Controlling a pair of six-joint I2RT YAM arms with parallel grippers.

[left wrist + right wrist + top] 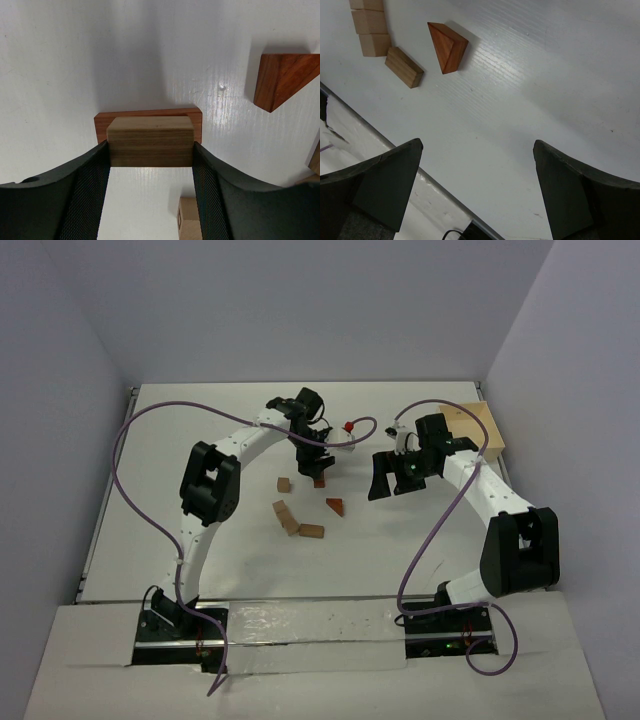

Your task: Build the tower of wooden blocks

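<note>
Wood: one wedge (280, 80), one tan block (151, 142) in left pincer (319, 475).

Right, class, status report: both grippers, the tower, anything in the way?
Left gripper shut on tan block, above red-brown block. Right gripper open, empty. Wedge off to one side, not blocking.

You're looking at a robotics lab test cell: a bare white surface (360, 560) boxed in by plain pale walls (300, 300), the left arm (195, 540) and right arm (485, 495) bolted at its near edge, purple cables (118, 465) looping loose.
</note>
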